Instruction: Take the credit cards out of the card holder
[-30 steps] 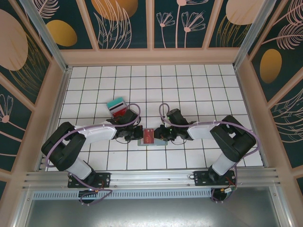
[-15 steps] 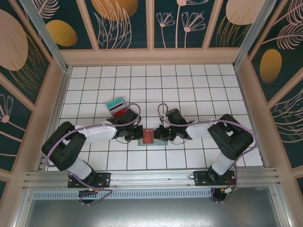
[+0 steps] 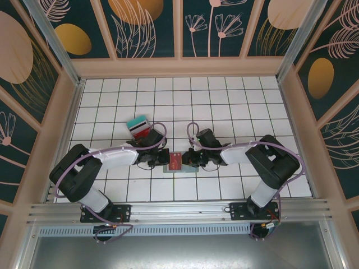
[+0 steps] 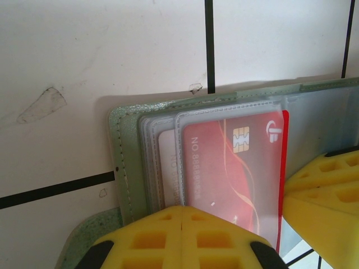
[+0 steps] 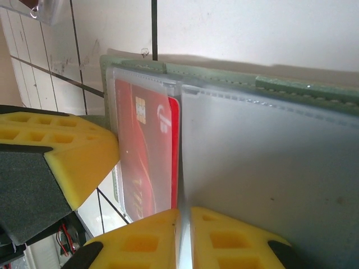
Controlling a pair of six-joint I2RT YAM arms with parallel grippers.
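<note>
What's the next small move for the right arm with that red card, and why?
Probably bring the right gripper's open jaws to the red card's exposed edge and close them on it. Its jaws are still part open near the card's exposed edge, most of the card is sleeved, and the shut left gripper bears on the card holder.

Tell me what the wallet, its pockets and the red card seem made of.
Wallet: probably soft faux leather or fabric; matte grey-green, grainy, with a stitched edge.
Pockets: clear flexible plastic, slightly frosted; the card shows through.
Red card: likely smooth rigid plastic, with a metallic chip.
</note>
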